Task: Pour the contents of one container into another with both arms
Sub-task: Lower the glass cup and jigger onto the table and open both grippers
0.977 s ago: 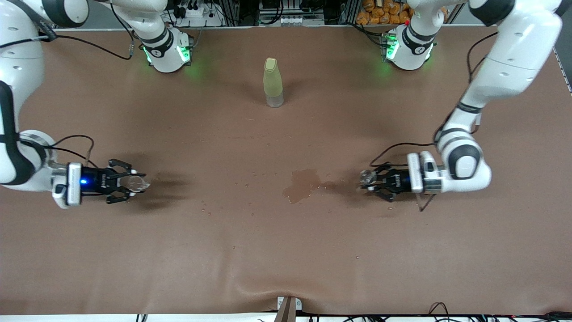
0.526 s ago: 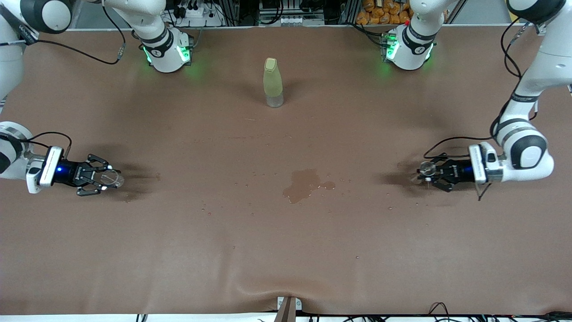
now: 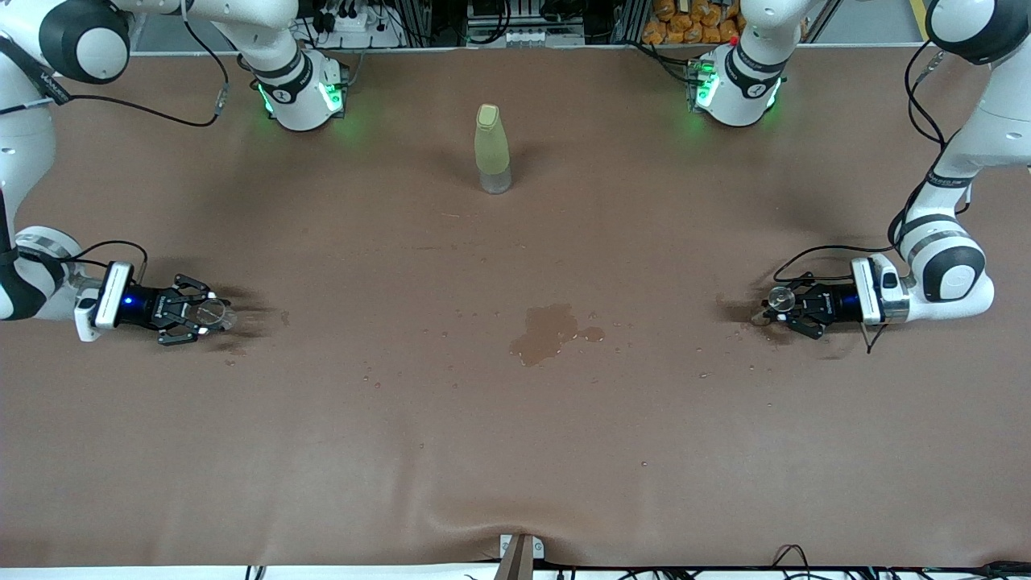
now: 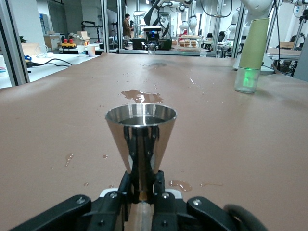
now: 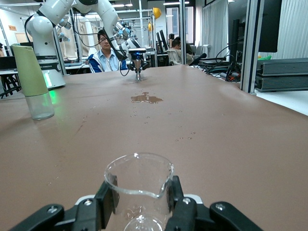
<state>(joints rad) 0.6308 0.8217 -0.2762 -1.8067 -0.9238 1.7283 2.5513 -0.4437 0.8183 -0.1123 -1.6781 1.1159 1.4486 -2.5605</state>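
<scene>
White black-banded arms each grip a cup.

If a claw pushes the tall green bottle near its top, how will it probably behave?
The green bottle stands upright, tall on a narrow base, so a high push would likely tip it rather than slide it. Its round body suggests it would roll once down. The puddle and droplets lie nearer the front camera, so the paper under the bottle is probably dry.

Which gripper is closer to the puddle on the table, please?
The left gripper, holding a metal cup, is closer to the puddle. The right gripper, holding a glass beaker, sits farther away.
</scene>
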